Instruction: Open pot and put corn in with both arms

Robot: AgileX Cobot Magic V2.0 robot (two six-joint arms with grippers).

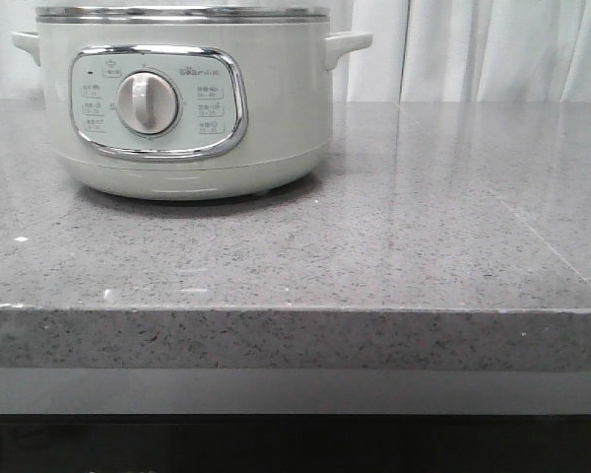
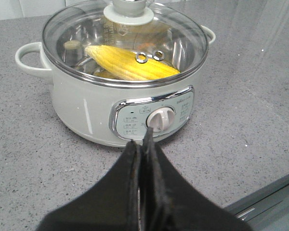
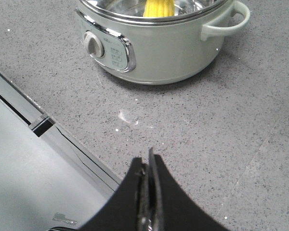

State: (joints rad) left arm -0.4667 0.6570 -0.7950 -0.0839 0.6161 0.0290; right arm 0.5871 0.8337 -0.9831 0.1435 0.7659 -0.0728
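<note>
The pale-green pot (image 1: pixel 187 108) stands at the back left of the grey stone counter, its white dial (image 1: pixel 146 102) facing me. In the left wrist view the pot (image 2: pixel 86 103) has its glass lid (image 2: pixel 77 33) on, with the yellow corn (image 2: pixel 130 62) lying inside under the glass. The corn's end (image 3: pixel 158 7) also shows inside the pot (image 3: pixel 168 48) in the right wrist view. My left gripper (image 2: pixel 143 144) is shut and empty, held well above the counter. My right gripper (image 3: pixel 147 166) is shut and empty, over the counter near its front edge. Neither arm shows in the front view.
The counter (image 1: pixel 424 217) stretches right of the pot, with its front edge (image 1: pixel 295 310) near me. White curtains (image 1: pixel 473 49) hang behind. A grey ledge (image 3: pixel 33 159) lies below the counter edge in the right wrist view.
</note>
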